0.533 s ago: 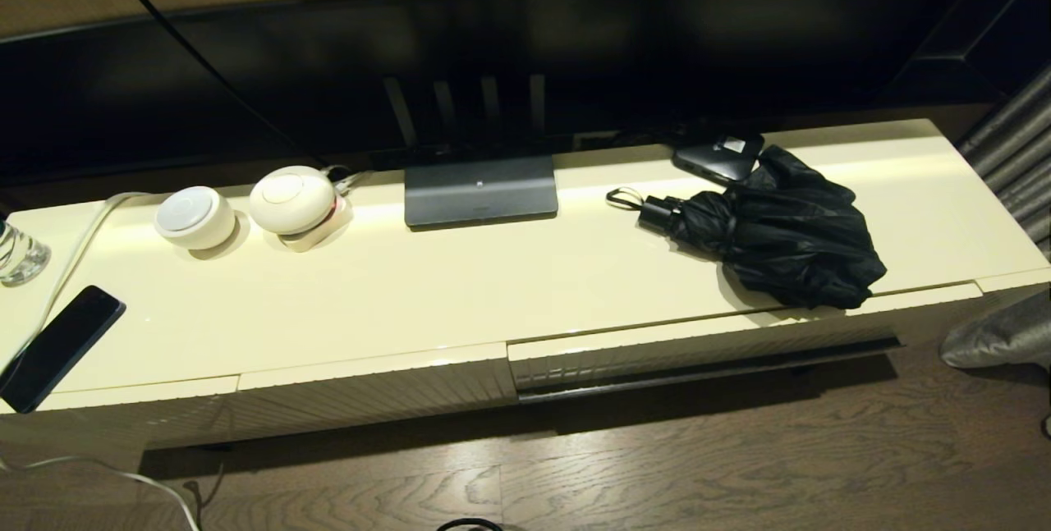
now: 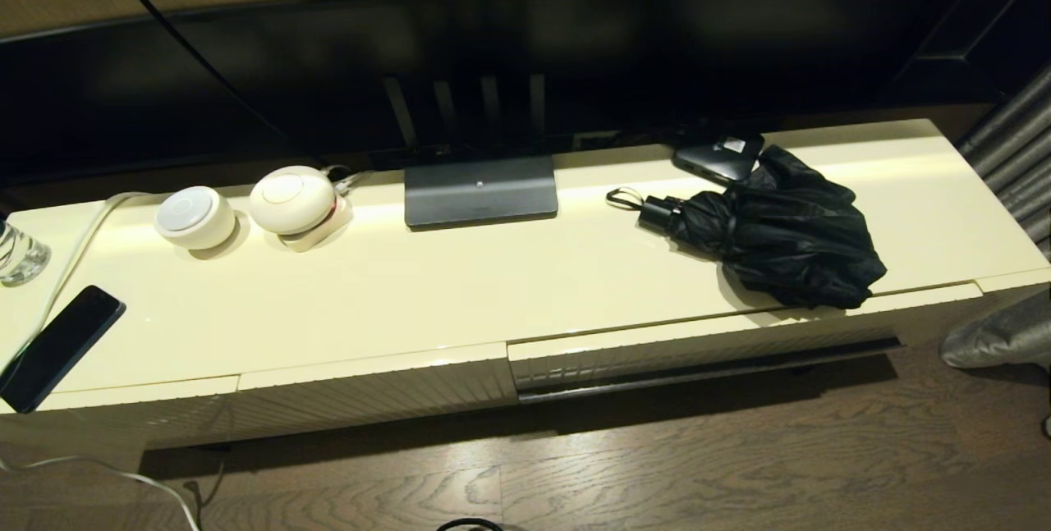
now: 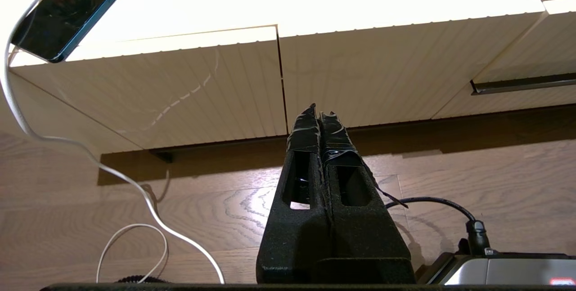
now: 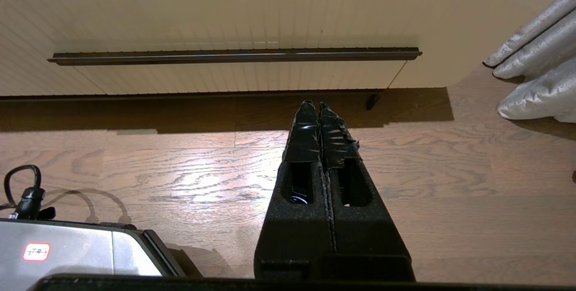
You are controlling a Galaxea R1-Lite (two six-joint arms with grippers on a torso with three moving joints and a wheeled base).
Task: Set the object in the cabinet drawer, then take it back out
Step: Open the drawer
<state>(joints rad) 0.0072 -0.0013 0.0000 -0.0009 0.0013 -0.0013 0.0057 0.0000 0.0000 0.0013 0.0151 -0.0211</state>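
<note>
On the right part of the cream counter [image 2: 493,293] lies the black umbrella [image 2: 780,244], its handle pointing left with the wrist loop beyond it and its bunched canopy reaching the near edge, directly above the cabinet drawer [image 2: 698,346], which is closed. A small black box [image 2: 718,155] touches the umbrella's far side. A phone [image 2: 57,346] lies at the counter's left end. Both arms hang low over the wood floor, near the cabinet: the left pincer [image 3: 318,113] faces the ribbed panels, the right pincer [image 4: 315,106] faces the drawer front, each with fingers pressed together and holding nothing.
</note>
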